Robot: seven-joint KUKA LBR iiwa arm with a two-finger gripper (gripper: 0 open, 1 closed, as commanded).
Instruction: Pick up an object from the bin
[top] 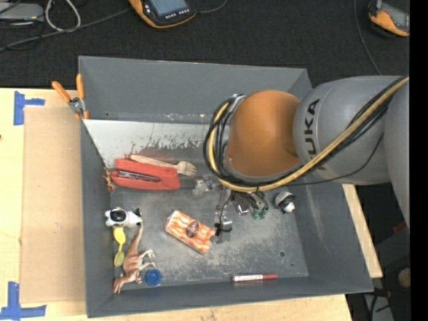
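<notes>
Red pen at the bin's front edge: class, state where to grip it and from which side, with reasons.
Probably grip the red pen at mid-length, from straight above, closing across its thin width. It lies flat and alone, lengthwise along the front wall.

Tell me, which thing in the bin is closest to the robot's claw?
The flat orange-and-white striped piece mid-bin: the gripper is right at its right end. The red tool, toy cow and red pen lie farther off.

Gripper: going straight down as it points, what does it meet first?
Likely the right end of the orange striped packet, just left of the gripper; otherwise bare bin floor. Depth is unclear.
</notes>
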